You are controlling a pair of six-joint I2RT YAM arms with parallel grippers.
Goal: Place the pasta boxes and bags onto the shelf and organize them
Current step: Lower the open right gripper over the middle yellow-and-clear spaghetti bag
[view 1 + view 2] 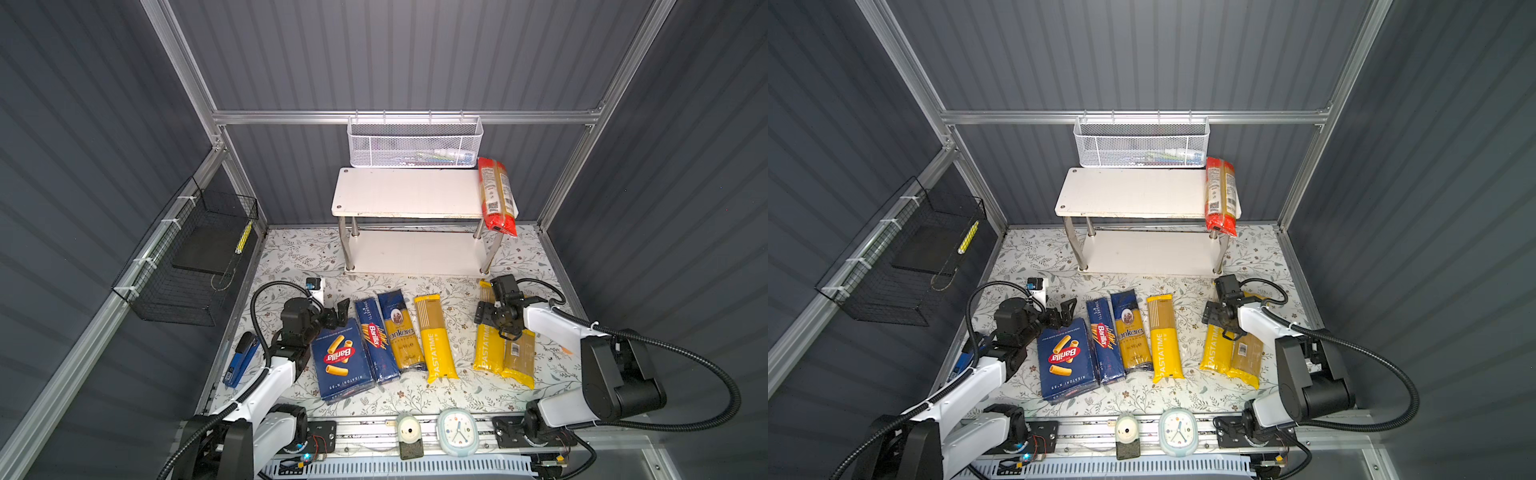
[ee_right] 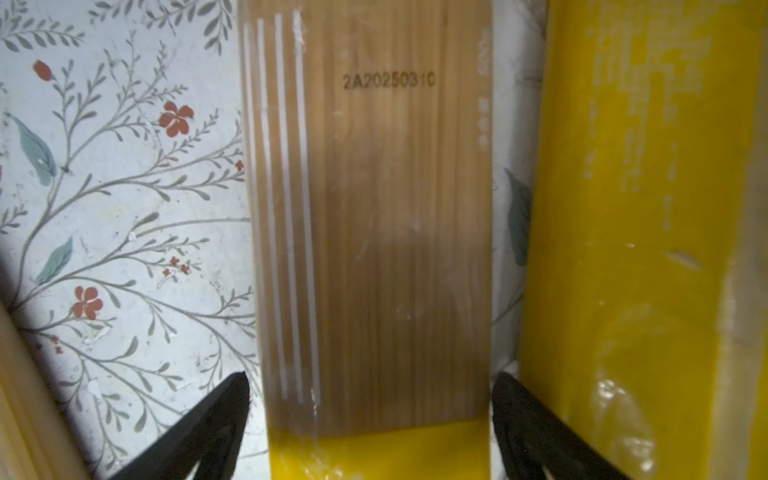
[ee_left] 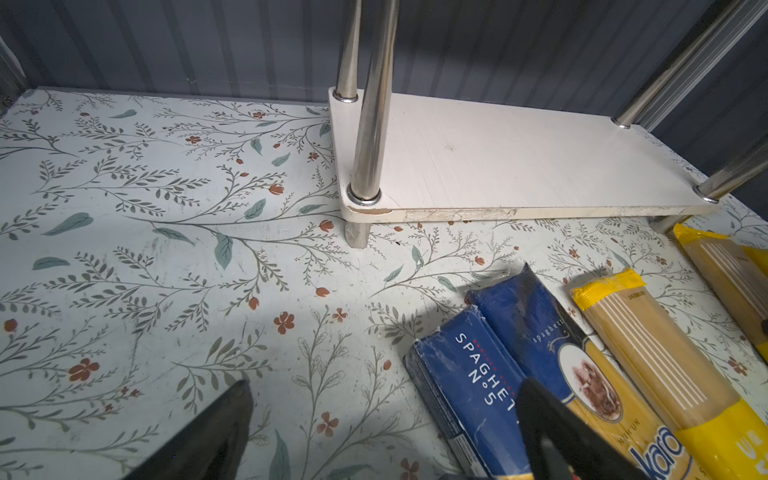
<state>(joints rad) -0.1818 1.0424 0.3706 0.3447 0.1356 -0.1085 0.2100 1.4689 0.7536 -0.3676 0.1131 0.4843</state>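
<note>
Right wrist view, flat PASTATIME bag (image 2: 370, 249), long axis between spread jaws

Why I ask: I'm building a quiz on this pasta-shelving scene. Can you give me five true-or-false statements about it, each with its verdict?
1. The red-clear bag lies on top of the shelf. True.
2. The wide Barilla box is on the shelf too. False: it lies on the table.
3. The right end effector stands open over a PASTATIME bag, one finger each side. True.
4. The left end effector grips the narrow Barilla box. False: it is open, holding nothing.
5. The Ankara bag lies between the narrow Barilla box and the other PASTATIME bag. True.
</note>
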